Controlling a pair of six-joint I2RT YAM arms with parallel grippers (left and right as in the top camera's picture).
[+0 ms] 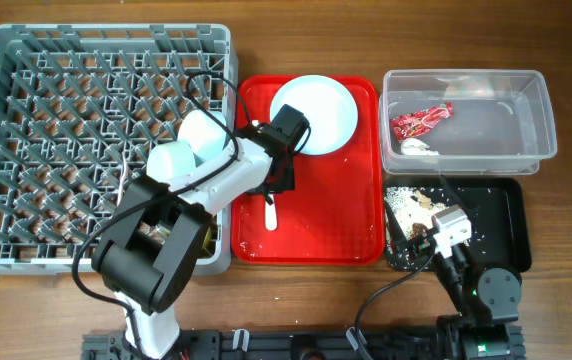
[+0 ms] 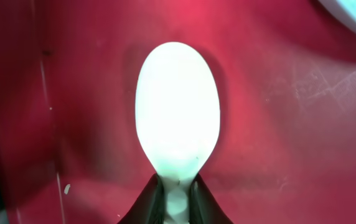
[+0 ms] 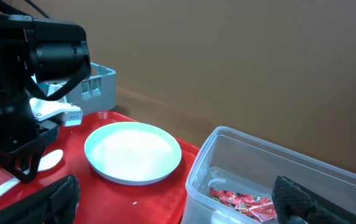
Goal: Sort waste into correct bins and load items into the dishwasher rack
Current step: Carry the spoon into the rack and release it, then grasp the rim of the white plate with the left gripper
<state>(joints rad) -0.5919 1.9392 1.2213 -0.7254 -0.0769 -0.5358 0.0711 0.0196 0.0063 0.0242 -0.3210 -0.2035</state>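
My left gripper (image 1: 274, 188) is shut on the neck of the white plastic spoon (image 1: 271, 212), which lies on the red serving tray (image 1: 351, 225). In the left wrist view the spoon bowl (image 2: 177, 109) sits just ahead of the closed jaws (image 2: 178, 202). The pale blue plate (image 1: 316, 113) lies at the back of the red tray and also shows in the right wrist view (image 3: 133, 151). My right gripper (image 1: 421, 238) is open and empty (image 3: 178, 205) over the black tray (image 1: 506, 235), which holds food scraps (image 1: 411, 200). The clear tub (image 1: 544, 120) holds the red wrapper (image 1: 421, 121) and the white napkin (image 1: 418, 146).
The grey dishwasher rack (image 1: 66, 130) fills the left side, with my left arm reaching over its right edge. Bowls and fork are not in view; a yellow cup shows partly in the rack. The clear tub's near rim (image 3: 228, 140) stands close ahead of my right gripper.
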